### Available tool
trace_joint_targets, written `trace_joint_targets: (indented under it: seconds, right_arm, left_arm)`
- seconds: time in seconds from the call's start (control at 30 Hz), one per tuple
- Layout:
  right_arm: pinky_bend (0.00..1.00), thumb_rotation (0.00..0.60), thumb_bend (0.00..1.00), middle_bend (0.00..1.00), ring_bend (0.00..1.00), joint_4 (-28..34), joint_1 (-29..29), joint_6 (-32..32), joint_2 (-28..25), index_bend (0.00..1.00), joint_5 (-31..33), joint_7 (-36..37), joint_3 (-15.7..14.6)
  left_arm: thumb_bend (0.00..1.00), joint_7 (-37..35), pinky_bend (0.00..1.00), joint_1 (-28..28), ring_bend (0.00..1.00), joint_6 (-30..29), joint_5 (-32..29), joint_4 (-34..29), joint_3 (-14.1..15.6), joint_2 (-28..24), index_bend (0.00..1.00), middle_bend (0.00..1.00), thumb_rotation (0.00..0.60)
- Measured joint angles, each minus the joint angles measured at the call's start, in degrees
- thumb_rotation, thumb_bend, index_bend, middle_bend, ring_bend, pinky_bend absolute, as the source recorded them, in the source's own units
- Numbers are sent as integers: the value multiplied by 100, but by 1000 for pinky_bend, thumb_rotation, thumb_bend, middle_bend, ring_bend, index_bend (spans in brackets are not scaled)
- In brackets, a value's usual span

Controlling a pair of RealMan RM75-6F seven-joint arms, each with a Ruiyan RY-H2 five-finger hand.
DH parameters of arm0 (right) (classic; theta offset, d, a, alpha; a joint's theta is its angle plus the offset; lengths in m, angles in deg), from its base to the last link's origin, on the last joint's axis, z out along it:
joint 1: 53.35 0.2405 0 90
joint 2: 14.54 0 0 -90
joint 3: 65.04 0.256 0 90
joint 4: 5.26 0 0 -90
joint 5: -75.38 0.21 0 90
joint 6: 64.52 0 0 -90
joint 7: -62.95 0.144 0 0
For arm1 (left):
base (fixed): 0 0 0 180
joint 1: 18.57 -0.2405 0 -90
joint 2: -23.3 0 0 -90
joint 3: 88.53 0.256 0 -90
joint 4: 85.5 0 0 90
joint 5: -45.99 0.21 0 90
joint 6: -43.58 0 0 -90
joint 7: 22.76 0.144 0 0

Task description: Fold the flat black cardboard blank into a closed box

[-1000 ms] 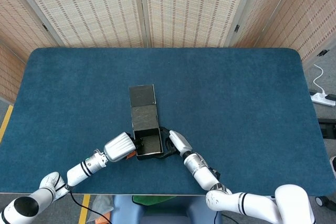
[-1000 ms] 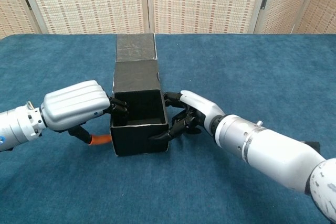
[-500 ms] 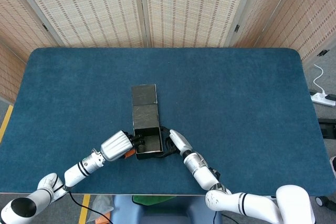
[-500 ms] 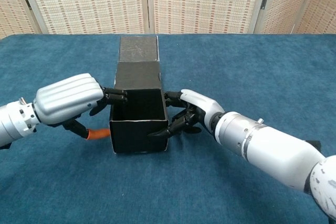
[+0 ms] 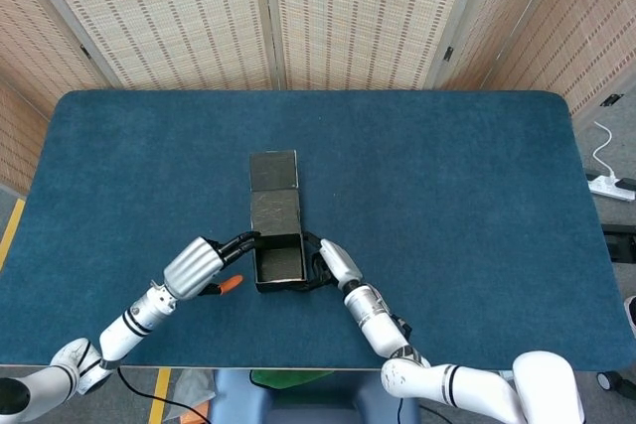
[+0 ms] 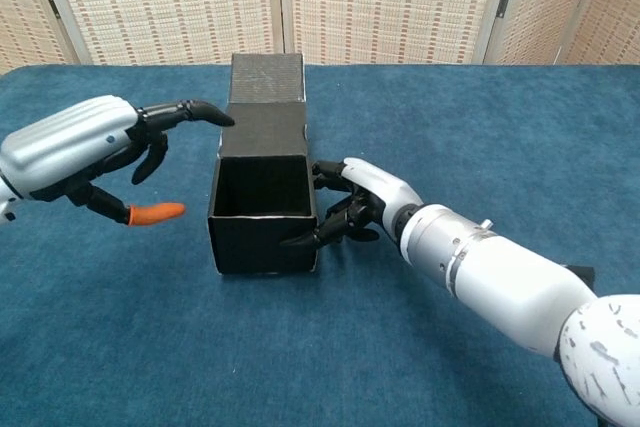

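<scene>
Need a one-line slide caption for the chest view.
Right hand braces the open black cardboard box on the blue table; left hand hovers beside it.

left hand [image 6: 85, 150]: glossy silver-white ribbed back shell, black fingers, one fingertip capped in orange
right hand [image 6: 362, 202]: smooth white shell over the back, black jointed fingers [image 6: 305, 240] beneath
left forearm [image 5: 139, 314]: slim white tube with dark bands at the wrist, ending in a rounded white joint
right forearm [image 6: 495, 276]: thick white cylinder, metallic ring with small screws at the wrist, a rounded speckled white joint at its far end
</scene>
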Motion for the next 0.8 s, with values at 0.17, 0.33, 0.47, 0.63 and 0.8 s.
trace_joint_targets:
  seconds: [0.17,0.33,0.47,0.63,0.8]
  right_arm:
    - [1000,600,70,59,653,220,-133,-55,-66,0,-196,85,-198]
    - [1000,600,11,8,632,396,-249,-99,-166,0,-355,147,-349]
    - [1000,600,0,3,625,575,-332,-95,-267,0,-419,214,-436]
    - [1000,600,0,4,620,702,-412,-97,-352,0,-505,264,-539]
    - [1000,600,0,4,619,979,-533,-63,-561,0,-593,318,-729]
  left_arm:
    - [305,-745,884,-76,724,414,-353,-1050,-40,-506,111,212,600]
    - [304,-1466,883,-139,722,1039,-735,-1925,-91,-1034,65,186,600]
    - [305,-1797,884,-178,717,1280,-872,-2102,-129,-1168,36,168,600]
    - [304,-2037,883,-199,713,1451,-912,-2165,-172,-1240,8,149,600]
    - [295,-2275,883,-208,698,1751,-1002,-2273,-189,-1323,0,110,600]
